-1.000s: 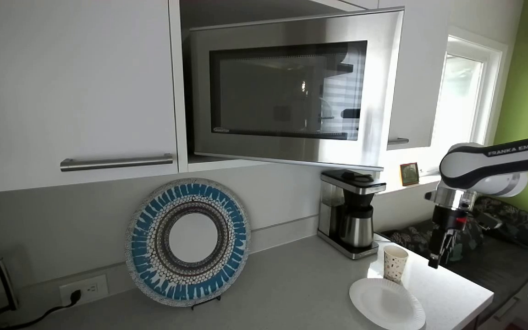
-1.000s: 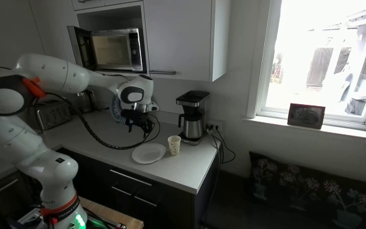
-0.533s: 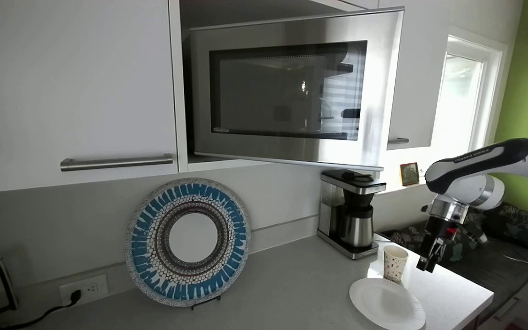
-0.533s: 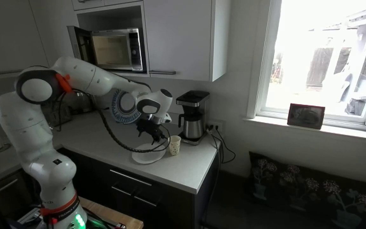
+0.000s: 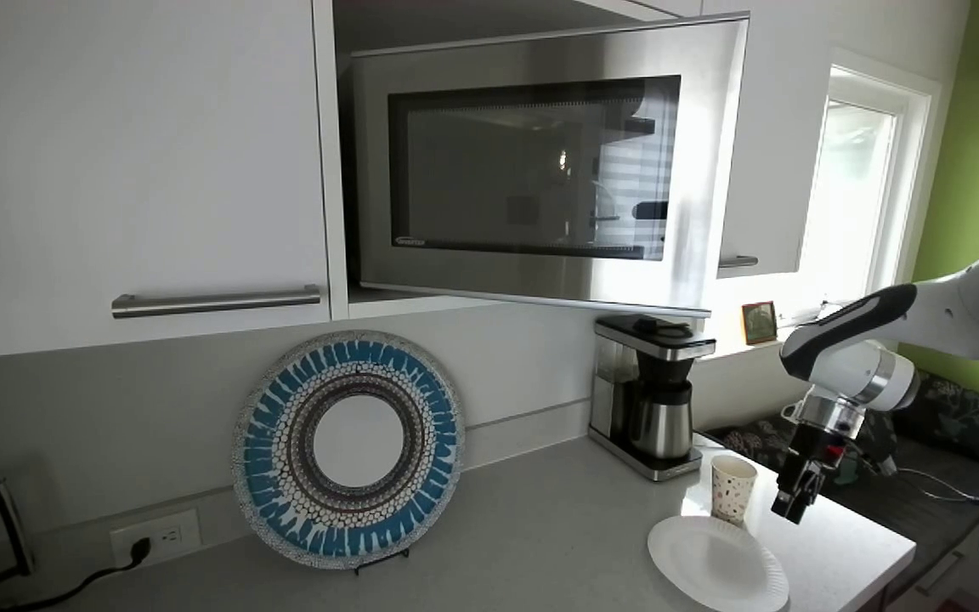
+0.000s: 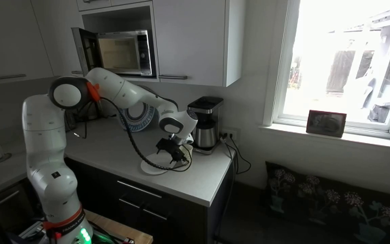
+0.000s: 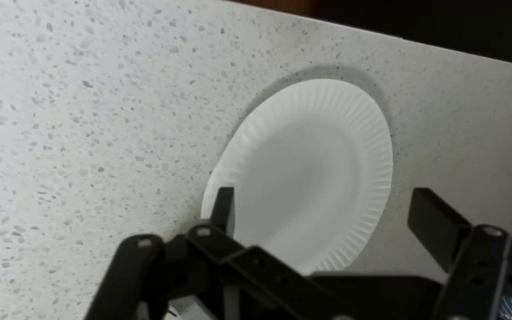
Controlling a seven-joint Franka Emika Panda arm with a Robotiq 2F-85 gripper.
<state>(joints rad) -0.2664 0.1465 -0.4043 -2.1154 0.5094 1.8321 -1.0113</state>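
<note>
My gripper (image 7: 322, 209) is open and empty in the wrist view, its two black fingers spread wide. Below it a white paper plate (image 7: 300, 173) with a fluted rim lies on the speckled counter. One finger overlaps the plate's edge in the picture; the other is beyond its rim. In both exterior views the gripper (image 5: 791, 506) (image 6: 172, 158) hangs above the counter near the plate (image 5: 715, 565) (image 6: 150, 165) and a speckled paper cup (image 5: 732, 489). The cup (image 6: 189, 149) stands upright, partly hidden by the gripper in an exterior view. I see no contact with the cup.
A coffee maker (image 5: 655, 399) (image 6: 206, 130) stands behind the cup. A microwave with its door (image 5: 532, 170) swung open (image 6: 118, 52) sits above. A round blue patterned plate (image 5: 430, 450) leans at the wall. The counter's front edge (image 7: 371, 31) is close to the plate.
My arm has reached farther over the counter and come down. The gripper has moved lower, toward the plate and cup. Plate, cup and microwave door have not moved.
</note>
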